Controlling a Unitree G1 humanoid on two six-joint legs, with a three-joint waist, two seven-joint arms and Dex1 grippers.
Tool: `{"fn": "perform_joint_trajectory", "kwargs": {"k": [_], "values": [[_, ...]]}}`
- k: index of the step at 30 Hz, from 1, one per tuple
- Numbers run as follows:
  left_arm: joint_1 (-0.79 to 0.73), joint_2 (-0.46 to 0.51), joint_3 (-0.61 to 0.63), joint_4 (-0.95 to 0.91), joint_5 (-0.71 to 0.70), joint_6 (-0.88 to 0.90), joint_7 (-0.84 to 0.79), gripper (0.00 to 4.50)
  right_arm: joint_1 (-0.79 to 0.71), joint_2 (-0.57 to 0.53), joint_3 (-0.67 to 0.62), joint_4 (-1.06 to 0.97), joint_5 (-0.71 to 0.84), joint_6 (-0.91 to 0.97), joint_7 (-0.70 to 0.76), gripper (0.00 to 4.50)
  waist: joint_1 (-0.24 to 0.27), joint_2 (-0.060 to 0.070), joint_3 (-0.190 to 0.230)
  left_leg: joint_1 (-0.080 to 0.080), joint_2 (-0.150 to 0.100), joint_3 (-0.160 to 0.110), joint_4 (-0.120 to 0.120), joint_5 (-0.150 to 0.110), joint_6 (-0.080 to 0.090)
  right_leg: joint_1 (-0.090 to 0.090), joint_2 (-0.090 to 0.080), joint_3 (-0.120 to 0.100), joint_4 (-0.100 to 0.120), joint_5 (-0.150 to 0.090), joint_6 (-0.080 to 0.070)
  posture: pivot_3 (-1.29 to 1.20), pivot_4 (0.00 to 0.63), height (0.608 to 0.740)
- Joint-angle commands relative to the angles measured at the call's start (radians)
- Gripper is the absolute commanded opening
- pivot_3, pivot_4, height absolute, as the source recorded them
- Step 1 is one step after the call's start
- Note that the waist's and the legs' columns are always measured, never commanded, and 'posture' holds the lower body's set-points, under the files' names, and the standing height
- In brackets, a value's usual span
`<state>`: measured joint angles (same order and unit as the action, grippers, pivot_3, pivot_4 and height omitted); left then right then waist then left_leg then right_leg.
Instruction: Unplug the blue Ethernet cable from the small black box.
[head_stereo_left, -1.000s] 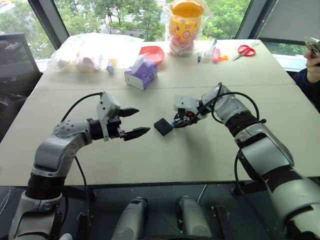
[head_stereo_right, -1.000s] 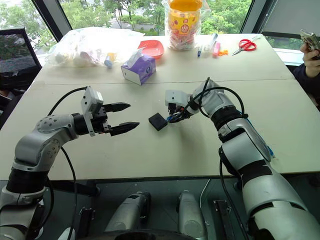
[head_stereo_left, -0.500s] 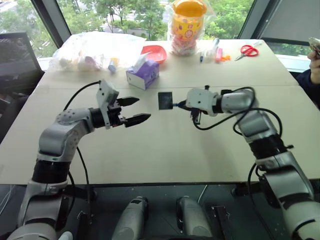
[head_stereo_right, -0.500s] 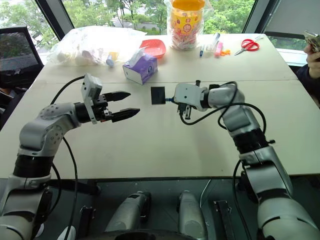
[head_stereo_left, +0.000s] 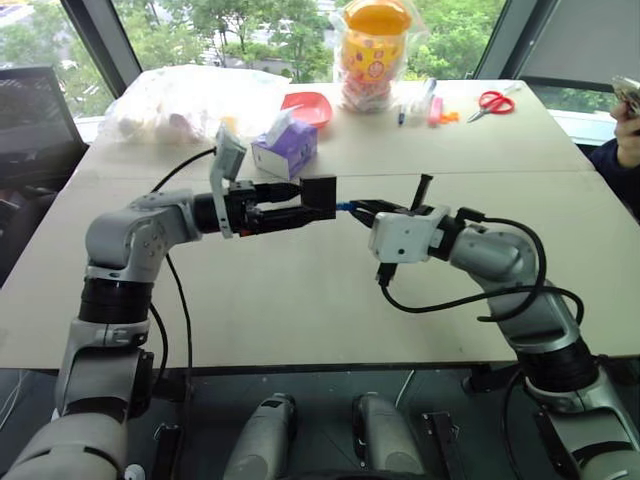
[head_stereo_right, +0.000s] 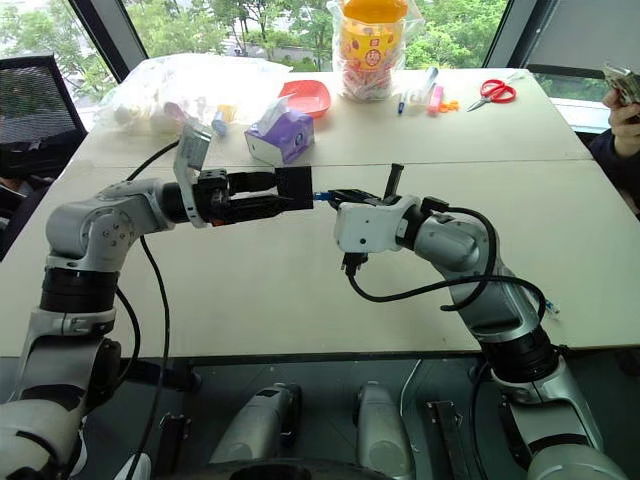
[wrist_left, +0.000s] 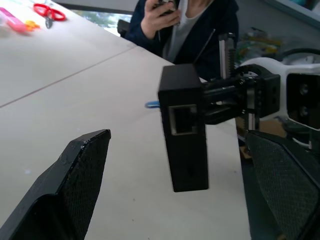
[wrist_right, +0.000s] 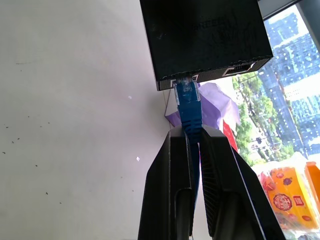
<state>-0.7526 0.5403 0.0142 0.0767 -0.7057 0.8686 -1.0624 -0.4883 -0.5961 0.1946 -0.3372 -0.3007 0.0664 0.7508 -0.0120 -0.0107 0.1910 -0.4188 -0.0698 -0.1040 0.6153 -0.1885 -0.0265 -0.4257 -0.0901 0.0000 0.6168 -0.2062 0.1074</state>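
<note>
Currently my right gripper (wrist_right: 192, 150) is clamped on the blue cable (wrist_right: 188, 107), lifting the black box (head_stereo_left: 320, 198) clear above the table's (head_stereo_left: 300, 300) middle. My left gripper (wrist_left: 175, 200) gapes around it; I should close squarely, then pull straight.

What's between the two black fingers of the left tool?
The small black box hangs between the left tool's open fingers, untouched in the left wrist view, carried by its blue Ethernet cable.
</note>
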Motion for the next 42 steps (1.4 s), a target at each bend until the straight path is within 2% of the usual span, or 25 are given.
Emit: {"fn": "perform_joint_trajectory", "kwargs": {"k": [1,3,6,13,16,19,20,21,22,23,24,26,29,38,40,42], "values": [[-0.032,0.002,0.01,-0.015,-0.01,-0.006,-0.015,4.5,-0.017,-0.002,-0.007,-0.049,-0.009,0.001,-0.014,0.04,-0.001,0.0,0.0,0.0,0.0,0.0,0.0,0.0,0.0,0.0,0.0,0.0,0.0,0.0,0.0,0.0,0.15,0.74],[-0.033,-0.004,0.015,-0.013,-0.014,-0.007,-0.015,4.5,-0.017,-0.005,-0.003,-0.055,-0.008,0.004,-0.008,0.04,-0.001,0.0,0.0,0.0,0.001,0.0,0.0,0.0,0.0,0.0,0.0,0.0,0.0,0.0,0.0,0.0,0.15,0.74],[-0.032,-0.016,0.027,-0.008,-0.012,-0.022,-0.004,3.67,-0.015,-0.011,0.0,-0.06,-0.006,0.004,0.001,0.0,-0.001,0.0,0.0,0.0,0.001,0.0,0.0,0.0,0.0,0.0,0.0,0.0,0.0,0.0,0.0,0.0,0.15,0.74],[-0.016,-0.012,0.001,-0.01,0.022,-0.067,-0.025,0.47,-0.025,-0.03,0.003,-0.078,0.008,0.015,0.03,0.0,-0.001,0.0,0.0,0.0,0.001,0.0,0.0,0.0,0.0,0.0,0.0,0.0,0.0,0.0,0.0,0.0,0.15,0.74],[-0.021,0.011,-0.032,-0.003,0.052,-0.087,-0.07,0.46,-0.036,-0.036,-0.002,-0.084,0.063,0.055,0.085,0.0,-0.001,0.0,0.0,0.0,0.001,0.0,0.0,0.0,0.0,0.0,0.0,0.0,0.0,0.0,0.0,0.0,0.15,0.74],[-0.037,0.027,-0.053,0.015,0.069,-0.092,-0.098,0.46,-0.053,-0.034,-0.016,-0.083,0.147,0.131,0.146,1.1,-0.003,0.0,0.0,0.0,0.001,0.0,0.0,0.0,0.0,0.0,0.0,0.0,0.0,0.0,0.0,0.0,0.15,0.74],[-0.042,0.032,-0.061,0.019,0.079,-0.1,-0.111,0.46,-0.063,-0.035,-0.022,-0.083,0.18,0.175,0.169,1.6,-0.003,0.0,0.0,0.0,0.002,0.0,0.0,0.0,0.0,0.0,0.0,0.0,0.0,0.0,0.0,0.0,0.15,0.74],[-0.047,0.038,-0.07,0.025,0.089,-0.112,-0.13,0.46,-0.08,-0.036,-0.033,-0.088,0.239,0.251,0.207,2.03,-0.002,0.0,0.0,0.0,0.002,0.0,0.0,0.0,0.0,0.0,0.0,0.0,0.0,0.0,0.0,0.0,0.15,0.74],[-0.053,0.044,-0.078,0.03,0.097,-0.122,-0.149,0.46,-0.109,-0.025,-0.053,-0.092,0.315,0.36,0.236,2.71,-0.002,0.0,0.0,0.0,0.002,0.0,0.0,0.0,0.0,0.0,0.0,0.0,0.0,0.0,0.0,0.0,0.15,0.74],[-0.058,0.047,-0.083,0.035,0.103,-0.129,-0.162,0.46,-0.13,-0.019,-0.066,-0.095,0.367,0.436,0.253,3.0,-0.002,0.0,0.0,0.0,0.002,0.0,0.0,0.0,0.0,0.0,0.0,0.0,-0.001,0.0,0.0,0.0,0.15,0.74],[-0.063,0.051,-0.089,0.039,0.11,-0.14,-0.178,0.46,-0.166,-0.015,-0.082,-0.088,0.448,0.563,0.282,3.61,-0.002,0.0,0.0,-0.001,0.002,-0.001,0.0,0.0,0.0,0.0,0.0,0.0,-0.001,0.0,0.0,0.0,0.15,0.74],[-0.069,0.057,-0.097,0.039,0.118,-0.155,-0.206,0.46,-0.229,-0.018,-0.105,-0.065,0.584,0.793,0.327,4.4,-0.001,0.0,0.0,-0.001,0.002,-0.001,0.0,0.0,0.0,0.0,0.0,-0.001,-0.001,0.0,-0.001,0.0,0.15,0.74],[-0.074,0.059,-0.104,0.04,0.127,-0.174,-0.226,0.46,-0.301,-0.009,-0.126,-0.009,0.689,1.027,0.313,4.4,-0.001,0.0,0.0,-0.001,0.002,-0.002,-0.001,0.0,0.0,0.0,0.0,-0.001,-0.002,0.0,-0.001,0.0,0.15,0.74],[-0.068,0.063,-0.103,0.028,0.14,-0.187,-0.24,0.46,-0.376,-0.039,-0.089,0.095,0.797,1.151,0.305,4.4,-0.002,0.0,0.0,-0.006,0.0,-0.002,-0.001,0.0,0.0,-0.004,-0.002,-0.002,-0.003,0.0,0.0,0.0,0.15,0.74],[-0.064,0.063,-0.102,0.02,0.139,-0.185,-0.239,0.46,-0.391,-0.038,-0.082,0.113,0.811,1.154,0.306,3.88,-0.003,0.0,0.0,-0.006,0.0,-0.001,-0.001,0.0,0.0,-0.004,-0.002,-0.002,-0.003,0.0,0.0,0.0,0.15,0.74],[-0.058,0.063,-0.101,0.012,0.139,-0.187,-0.238,0.46,-0.404,-0.043,-0.069,0.124,0.826,1.16,0.312,3.07,-0.003,0.0,0.0,-0.006,0.001,-0.001,-0.001,0.0,0.0,-0.004,-0.002,-0.002,-0.003,0.001,0.001,0.0,0.15,0.74]]}}
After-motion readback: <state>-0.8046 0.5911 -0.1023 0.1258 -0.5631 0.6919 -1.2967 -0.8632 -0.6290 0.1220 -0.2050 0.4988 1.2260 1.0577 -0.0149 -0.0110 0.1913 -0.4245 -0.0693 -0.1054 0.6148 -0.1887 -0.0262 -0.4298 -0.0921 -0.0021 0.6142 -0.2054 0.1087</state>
